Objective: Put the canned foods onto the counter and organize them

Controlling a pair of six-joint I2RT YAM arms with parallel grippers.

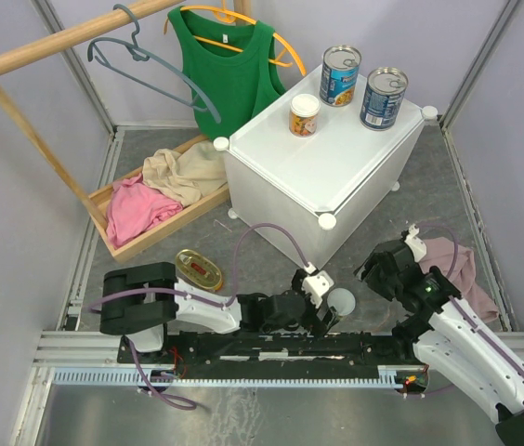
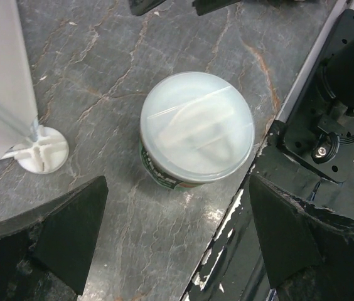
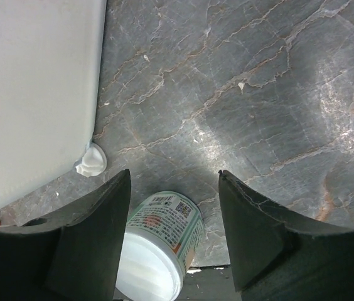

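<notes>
Left gripper (image 2: 177, 177): fingers (image 2: 70, 232) spread wide and empty. A small can (image 2: 196, 128) stands upright on the floor (image 2: 101, 75) just beyond their tips, near the counter's foot (image 2: 39, 150).

To grip well, advance until the lid sits centred between the pads, drop below the lid rim, then close squarely on the wall.

Right gripper (image 3: 174, 174): half-parted and empty, hanging to the right of the same can; best kept clear of it.

Left of the can, an oval tin (image 1: 199, 269) lies on the floor.

Beyond, the counter (image 1: 336, 167) carries two tall cans (image 1: 340, 76) and a second small can (image 1: 305, 115). The spot beside this last one suits the pair.
</notes>
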